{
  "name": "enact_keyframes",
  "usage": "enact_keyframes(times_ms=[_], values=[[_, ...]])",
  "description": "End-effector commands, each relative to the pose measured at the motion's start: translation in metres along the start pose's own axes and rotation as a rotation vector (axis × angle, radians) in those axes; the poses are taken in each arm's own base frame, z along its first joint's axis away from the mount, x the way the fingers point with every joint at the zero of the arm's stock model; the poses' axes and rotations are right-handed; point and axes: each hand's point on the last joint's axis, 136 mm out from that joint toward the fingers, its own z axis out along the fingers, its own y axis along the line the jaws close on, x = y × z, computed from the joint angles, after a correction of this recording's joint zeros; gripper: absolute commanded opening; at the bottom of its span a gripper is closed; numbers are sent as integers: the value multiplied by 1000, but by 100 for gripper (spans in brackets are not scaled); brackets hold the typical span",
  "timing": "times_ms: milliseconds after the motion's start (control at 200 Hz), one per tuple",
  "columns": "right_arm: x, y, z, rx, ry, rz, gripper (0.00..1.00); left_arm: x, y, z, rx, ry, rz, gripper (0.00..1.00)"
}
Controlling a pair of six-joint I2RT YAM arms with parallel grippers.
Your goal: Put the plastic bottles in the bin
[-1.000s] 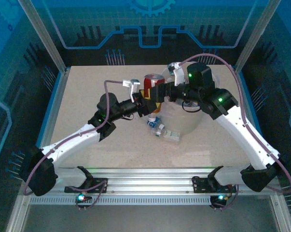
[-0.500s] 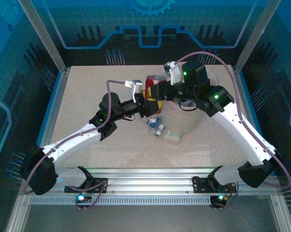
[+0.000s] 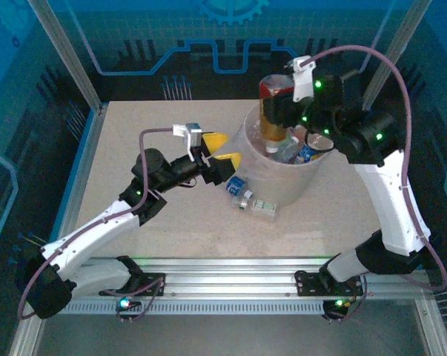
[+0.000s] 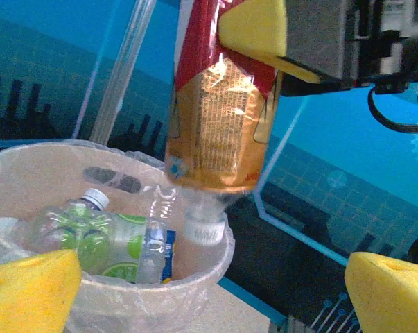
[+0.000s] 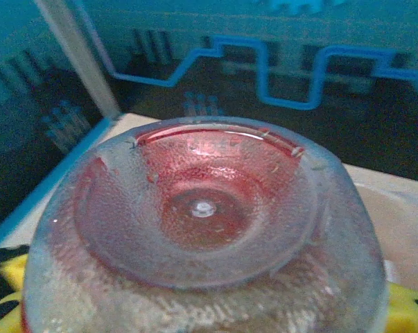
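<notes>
Above bin, bottle between right fingers

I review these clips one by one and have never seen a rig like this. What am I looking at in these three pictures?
Two robot arms are bolted at the near edge of a table, each ending in a two-finger hand with yellow pads. The wide picture is taken from above and behind them; the other two come from cameras on the wrists. The right hand grips a red-labelled bottle upside down over the bin, a big whitish bucket already holding several others, among them a green-labelled bottle. The right wrist camera looks straight at the held bottle's base. The left hand is open and empty, beside the bin. A few small bottles lie on the table near the bin's front.
</notes>
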Motion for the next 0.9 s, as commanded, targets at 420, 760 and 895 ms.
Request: enact_keyframes(times_ms=[420,760,895], values=[[39,-115,32,409,259,-91,48,12,23,-20,-158,8,73,99],[73,-132,76,441,427,-108,57,11,27,-20,-177,6,77,99],[82,-133,94,436,476,-126,68,12,29,-20,-187,5,77,99]])
